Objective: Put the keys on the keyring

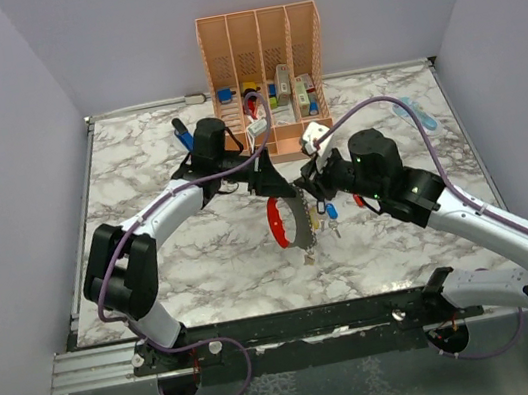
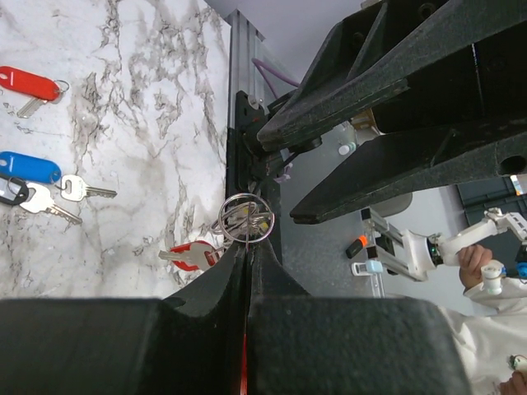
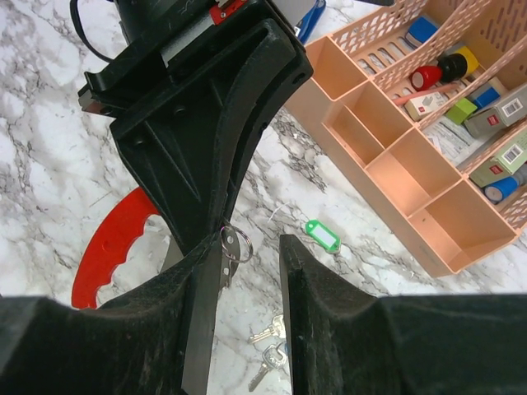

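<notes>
Clamping the red curved plastic keyring (image 1: pixel 274 222) by its limp grey strap (image 1: pixel 301 222) at mid-table, the left gripper (image 2: pixel 247 251) faces the right gripper's open jaws; the coloured-head metal keys (image 2: pixel 31 167), likely light and slippery, suit a head pinch.

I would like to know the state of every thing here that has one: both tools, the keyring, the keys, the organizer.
left tool: shut on the keyring.
right tool: open, holding nothing.
keyring: gripped by the left tool, its metal ring at the fingertips.
keys: some hanging from the ring in the left tool, others loose on the table.
organizer: upright, compartments partly filled.
</notes>
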